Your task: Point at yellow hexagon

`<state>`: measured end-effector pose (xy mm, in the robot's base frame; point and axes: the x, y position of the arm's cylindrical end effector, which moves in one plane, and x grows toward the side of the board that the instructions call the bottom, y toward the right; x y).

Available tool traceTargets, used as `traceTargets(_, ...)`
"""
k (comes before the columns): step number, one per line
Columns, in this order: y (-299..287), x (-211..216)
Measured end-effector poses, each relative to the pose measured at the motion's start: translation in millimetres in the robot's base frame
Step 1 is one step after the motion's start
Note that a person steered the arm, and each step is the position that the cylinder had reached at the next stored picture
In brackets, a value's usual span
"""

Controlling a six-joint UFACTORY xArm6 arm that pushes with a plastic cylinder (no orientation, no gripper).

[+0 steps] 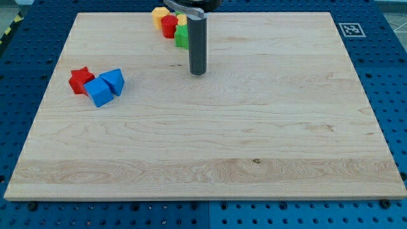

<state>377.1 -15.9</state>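
Note:
The yellow hexagon lies at the view's top edge of the wooden board, left of centre. A red block touches its right side, and a green block sits just right of that. Another small yellow block peeks out behind the rod. My rod comes down from the view's top and my tip rests on the board below and to the right of this cluster, about a hand's width below the green block and apart from it.
At the view's left, a red star, a blue cube and a blue triangular block sit together. A printed marker tag sits at the board's top right corner. Blue pegboard surrounds the board.

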Motion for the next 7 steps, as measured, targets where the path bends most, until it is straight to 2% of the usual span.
traceTargets(1, -26.3, -4.2)
traceTargets(4, -239.2, -91.1)
traceTargets(5, -257.3, -118.2)
traceTargets(7, -255.9, -170.4)
